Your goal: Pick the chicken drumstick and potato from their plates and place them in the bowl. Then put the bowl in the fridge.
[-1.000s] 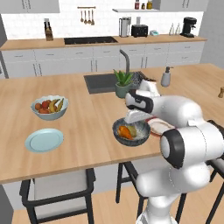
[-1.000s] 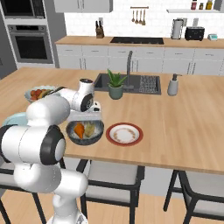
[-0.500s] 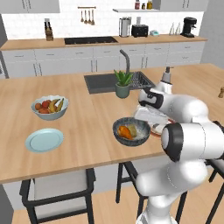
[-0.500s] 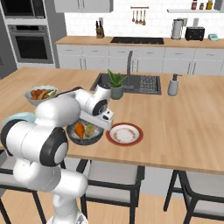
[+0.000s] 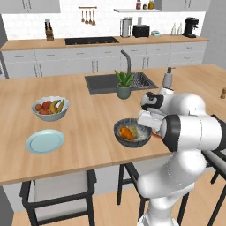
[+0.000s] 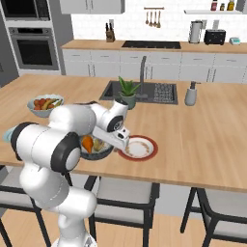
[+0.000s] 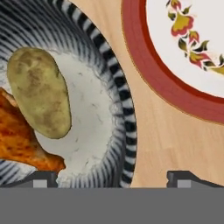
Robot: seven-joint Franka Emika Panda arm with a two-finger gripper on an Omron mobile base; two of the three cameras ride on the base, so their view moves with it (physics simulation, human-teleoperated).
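Status check on the loading stage: both food items now sit inside the bowl [image 7: 111, 105]. In the hand view the potato [image 7: 39, 92] lies on the speckled floor of the bowl, with the chicken drumstick [image 7: 19, 140] beside it and touching it on one side; in the left base view the two show as an orange and a pale lump in the bowl [image 5: 132, 133] near the front edge of the tabletop [image 5: 88, 145]. The blue plate [image 5: 44, 141] sits bare, well to the left of the bowl, and the red-rimmed plate [image 7: 183, 61] just beside the bowl is bare too, showing only its painted flowers. My hand [image 7: 112, 177] is low over the near rim of the bowl, where bowl and red-rimmed plate almost meet; fingers spread wide, nothing between them. So I judge the first half of the task complete: drumstick and potato transferred. Remaining: take hold of the bowl itself, most likely by the rim, carry it off the tabletop and set it on a shelf in the fridge. The bowl has not been gripped yet.
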